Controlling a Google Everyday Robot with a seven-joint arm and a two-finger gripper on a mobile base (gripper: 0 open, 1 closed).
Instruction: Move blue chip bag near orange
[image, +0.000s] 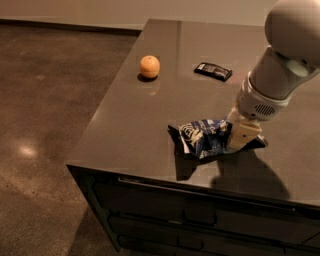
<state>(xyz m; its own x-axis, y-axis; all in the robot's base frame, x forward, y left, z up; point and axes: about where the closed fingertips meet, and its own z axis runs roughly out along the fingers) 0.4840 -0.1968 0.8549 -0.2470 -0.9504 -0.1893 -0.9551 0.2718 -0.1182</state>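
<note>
The blue chip bag (202, 137) lies crumpled on the dark countertop (150, 130), near its front edge. My gripper (241, 136) comes down from the upper right and sits at the bag's right end, over its edge. The orange (150, 66) rests on the counter at the far left, well apart from the bag and the gripper.
A small flat black packet (213, 71) lies on the counter behind the bag, to the right of the orange. The counter's left edge and front edge drop to drawers (190, 215) and a concrete floor (45, 125).
</note>
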